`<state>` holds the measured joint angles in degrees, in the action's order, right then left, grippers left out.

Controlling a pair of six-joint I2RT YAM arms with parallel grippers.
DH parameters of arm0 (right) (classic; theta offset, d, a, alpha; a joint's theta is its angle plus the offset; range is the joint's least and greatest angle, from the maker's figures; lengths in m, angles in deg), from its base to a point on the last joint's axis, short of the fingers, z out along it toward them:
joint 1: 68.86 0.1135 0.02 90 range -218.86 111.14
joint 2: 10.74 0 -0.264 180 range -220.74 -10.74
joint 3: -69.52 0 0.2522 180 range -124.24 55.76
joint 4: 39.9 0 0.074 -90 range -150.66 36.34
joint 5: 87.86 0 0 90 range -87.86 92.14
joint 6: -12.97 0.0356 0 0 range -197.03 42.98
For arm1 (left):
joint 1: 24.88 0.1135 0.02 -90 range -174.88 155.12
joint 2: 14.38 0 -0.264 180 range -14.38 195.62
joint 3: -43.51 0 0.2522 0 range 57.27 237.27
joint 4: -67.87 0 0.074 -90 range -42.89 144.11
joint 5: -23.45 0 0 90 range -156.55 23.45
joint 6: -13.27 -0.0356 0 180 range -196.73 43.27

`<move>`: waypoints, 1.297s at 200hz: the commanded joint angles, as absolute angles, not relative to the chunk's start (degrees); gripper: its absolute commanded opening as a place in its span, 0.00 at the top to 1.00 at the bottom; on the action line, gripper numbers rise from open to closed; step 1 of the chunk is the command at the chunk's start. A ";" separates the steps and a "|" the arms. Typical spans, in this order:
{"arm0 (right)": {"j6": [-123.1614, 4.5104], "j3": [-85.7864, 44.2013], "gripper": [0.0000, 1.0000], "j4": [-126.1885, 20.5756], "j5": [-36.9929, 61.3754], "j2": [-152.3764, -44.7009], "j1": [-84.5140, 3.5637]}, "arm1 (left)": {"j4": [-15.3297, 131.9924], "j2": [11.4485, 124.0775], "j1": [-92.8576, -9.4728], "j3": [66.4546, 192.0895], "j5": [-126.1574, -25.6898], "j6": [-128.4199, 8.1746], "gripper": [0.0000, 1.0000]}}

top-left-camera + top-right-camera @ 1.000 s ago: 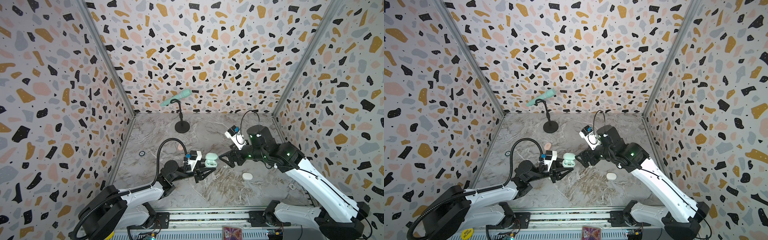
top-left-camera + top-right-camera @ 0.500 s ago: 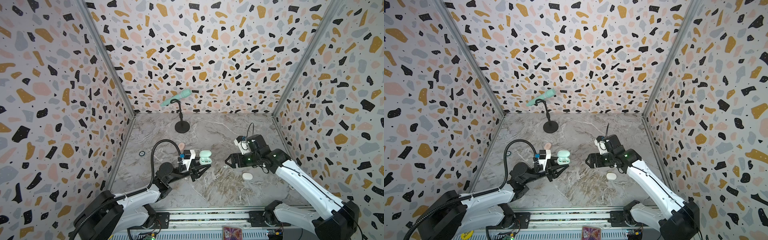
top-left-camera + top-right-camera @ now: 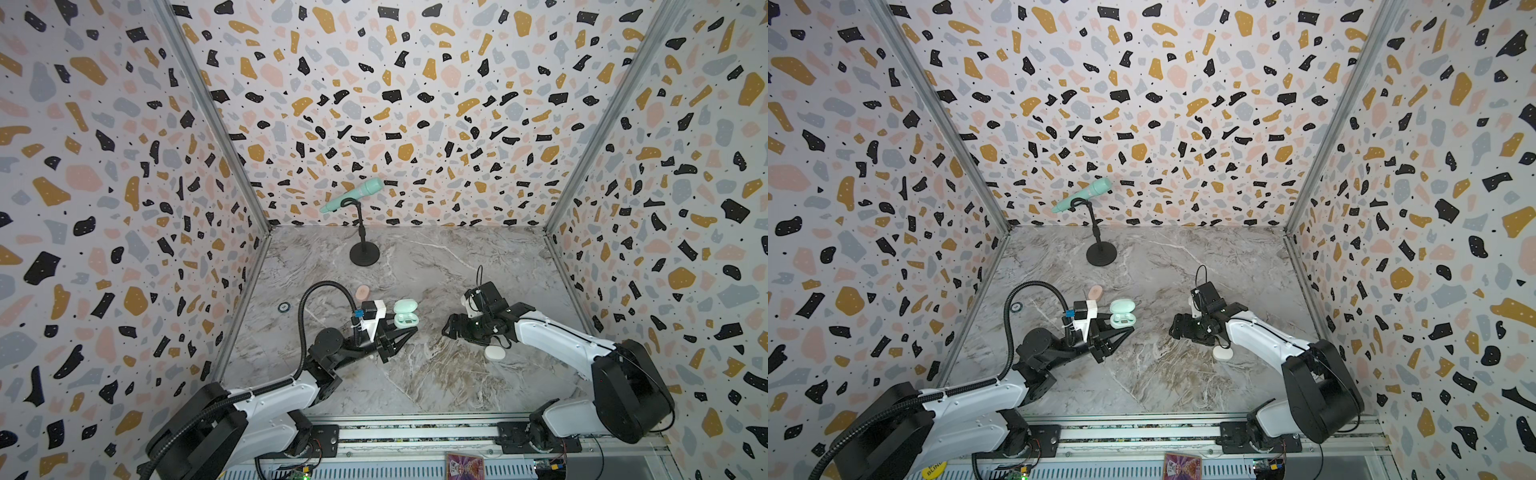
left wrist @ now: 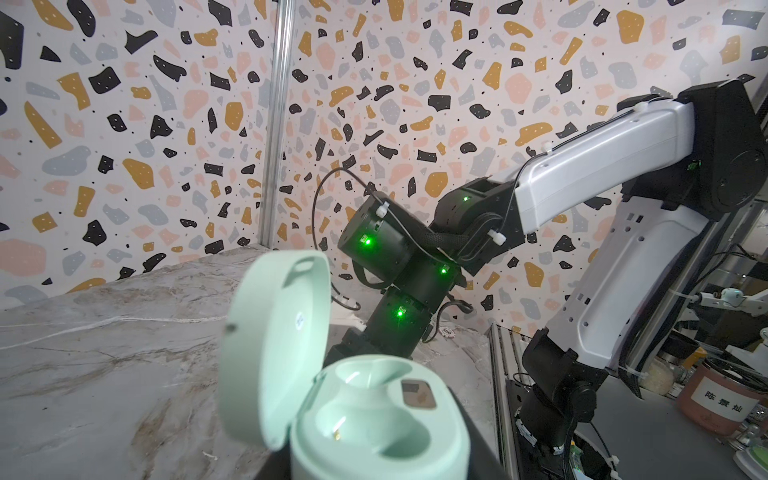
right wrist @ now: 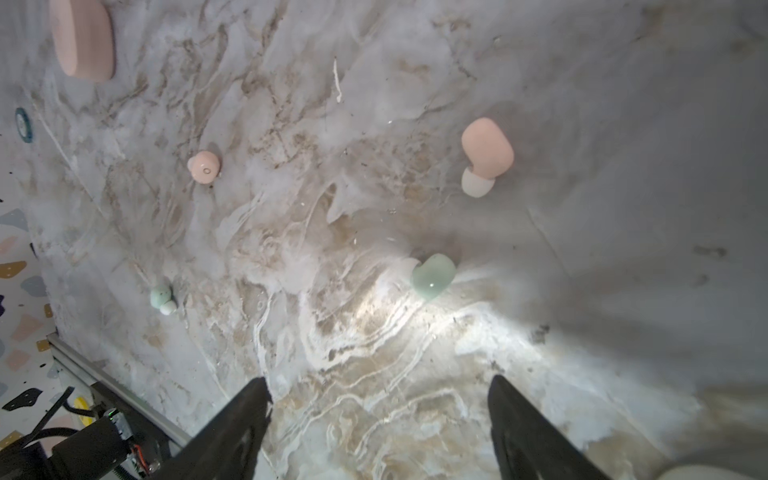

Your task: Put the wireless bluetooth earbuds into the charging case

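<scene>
The mint charging case (image 4: 374, 419) is between the jaws of my left gripper (image 4: 374, 469), which is shut on it. Its lid (image 4: 274, 345) stands open and both sockets hold nothing. In both top views the case (image 3: 405, 313) (image 3: 1122, 312) is near the centre at my left gripper (image 3: 405, 330). My right gripper (image 5: 380, 386) is open and low over the marble, right of the case (image 3: 451, 328). Ahead of it lie several earbuds: a mint one (image 5: 432, 274) nearest, a second mint one (image 5: 162, 299), and two pink ones (image 5: 486, 153) (image 5: 203, 166).
A closed pink case (image 3: 363, 291) (image 5: 83, 41) lies behind my left gripper. A white case (image 3: 494, 353) lies under my right forearm. A mint microphone (image 3: 353, 195) on a black stand (image 3: 365, 253) is at the back. A small ring (image 3: 284, 307) lies near the left wall.
My right gripper has pulled away from the mint case, dropped toward the marble, and its jaws have narrowed a little. My left gripper has drawn back slightly to the left with the case.
</scene>
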<state>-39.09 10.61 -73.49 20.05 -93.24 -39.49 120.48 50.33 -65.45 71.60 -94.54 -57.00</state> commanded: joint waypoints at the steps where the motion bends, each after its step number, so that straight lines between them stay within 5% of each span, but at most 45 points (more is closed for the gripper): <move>1: -37.51 10.43 0.19 -69.54 18.96 -95.48 -39.27 | 126.06 50.40 -64.96 70.90 -94.33 -57.37 0.70; 259: -32.20 3.47 0.23 -62.22 25.44 -103.27 -33.69 | 130.60 53.30 -62.40 69.74 -95.86 -58.09 0.70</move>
<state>-33.34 5.92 -62.61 24.25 -102.18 -34.49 126.23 54.11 -62.81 70.00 -95.04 -57.46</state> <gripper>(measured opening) 0.769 0.422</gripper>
